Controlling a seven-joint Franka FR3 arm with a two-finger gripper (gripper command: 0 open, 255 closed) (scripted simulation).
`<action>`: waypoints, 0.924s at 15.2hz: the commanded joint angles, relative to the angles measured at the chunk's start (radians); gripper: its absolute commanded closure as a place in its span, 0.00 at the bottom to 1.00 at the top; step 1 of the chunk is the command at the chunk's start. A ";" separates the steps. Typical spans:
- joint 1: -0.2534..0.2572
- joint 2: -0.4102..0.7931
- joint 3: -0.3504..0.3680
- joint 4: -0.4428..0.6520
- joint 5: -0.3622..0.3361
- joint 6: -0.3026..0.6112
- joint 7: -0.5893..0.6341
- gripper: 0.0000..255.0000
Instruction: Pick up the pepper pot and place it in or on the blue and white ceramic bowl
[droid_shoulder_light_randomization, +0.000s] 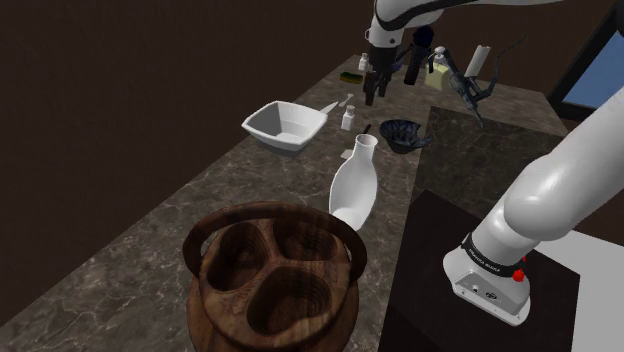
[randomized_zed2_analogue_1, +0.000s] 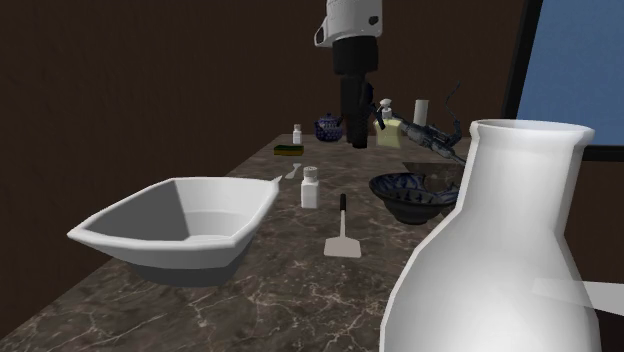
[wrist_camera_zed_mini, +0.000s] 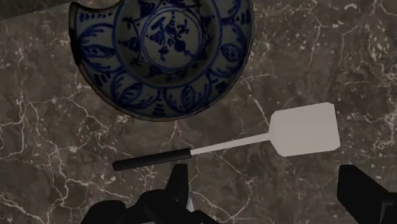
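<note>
The gripper (wrist_camera_zed_mini: 264, 177) hung high over the counter (wrist_camera_zed_mini: 51, 127) with its jaws released: in the wrist view the two black fingers (wrist_camera_zed_mini: 179, 181) stood well apart, with nothing clasped between them. Past the fingers lay a spatula (wrist_camera_zed_mini: 232, 146), black handle and pale flat blade, flat on the dark veined stone. Beyond the spatula sat the blue and white bowl (wrist_camera_zed_mini: 162, 54), upright, its painted inside bare.

In the second exterior view the gripper (randomized_zed2_analogue_1: 357, 138) pointed straight down, clear of the surface. The pepper pot (randomized_zed2_analogue_1: 310, 187), a small white capped bottle, stood upright on the counter, near the spatula's (randomized_zed2_analogue_1: 342, 232) handle on the side away from the bowl (randomized_zed2_analogue_1: 408, 195), and touched neither. On the second exterior view's left, a large white square-sided bowl (randomized_zed2_analogue_1: 180, 225) rested near the pot. Farther back, a second small white bottle (randomized_zed2_analogue_1: 297, 133) stood by a flat green and yellow sponge (randomized_zed2_analogue_1: 289, 150). A tall white vase (randomized_zed2_analogue_1: 500, 250) loomed in that view's right foreground.

In the shoulder view the gripper (droid_shoulder_light_randomization: 390, 85) hung above the far part of the counter (droid_shoulder_light_randomization: 200, 200), with the pepper pot (droid_shoulder_light_randomization: 348, 118) between the white square-sided bowl (droid_shoulder_light_randomization: 285, 125) and the blue and white bowl (droid_shoulder_light_randomization: 403, 133). The vase (droid_shoulder_light_randomization: 355, 185) stood nearer, and a dark wooden basket (droid_shoulder_light_randomization: 275, 275) with three hollows sat nearest the camera.
</note>
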 joint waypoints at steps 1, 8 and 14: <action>-0.005 0.080 -0.011 0.058 0.006 0.021 -0.023 0.00; -0.037 0.352 -0.033 0.296 0.038 0.049 -0.101 0.00; -0.049 0.436 -0.035 0.332 0.050 0.097 -0.121 0.00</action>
